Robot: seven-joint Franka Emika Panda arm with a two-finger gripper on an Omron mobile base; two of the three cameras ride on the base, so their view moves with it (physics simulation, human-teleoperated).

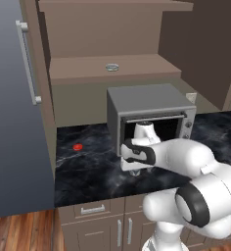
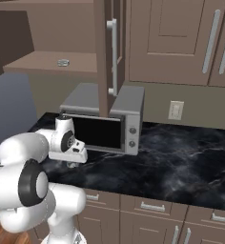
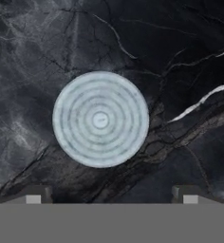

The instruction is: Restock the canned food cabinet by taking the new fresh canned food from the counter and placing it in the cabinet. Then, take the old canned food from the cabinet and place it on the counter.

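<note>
One gripper [image 3: 111, 194] points straight down at the desk [image 3: 190, 57], its two finger tips [image 3: 34, 193] set wide apart with nothing between them. Directly below, one can [image 3: 100, 119] stands on the dark veined surface, seen end-on as a pale ringed disc (its sides are hidden from this angle). In the base views the white arm folds forward over the desk edge, the hand [image 1: 137, 156] hanging in front of one grey microwave [image 1: 149, 115]; the can under it is partly in view. One small red thing [image 1: 78, 146] lies to the left on the desk, too small to make out. Farther back, one flat round tin [image 1: 112, 67] sits on the cabinet [image 1: 88, 34] shelf.
</note>
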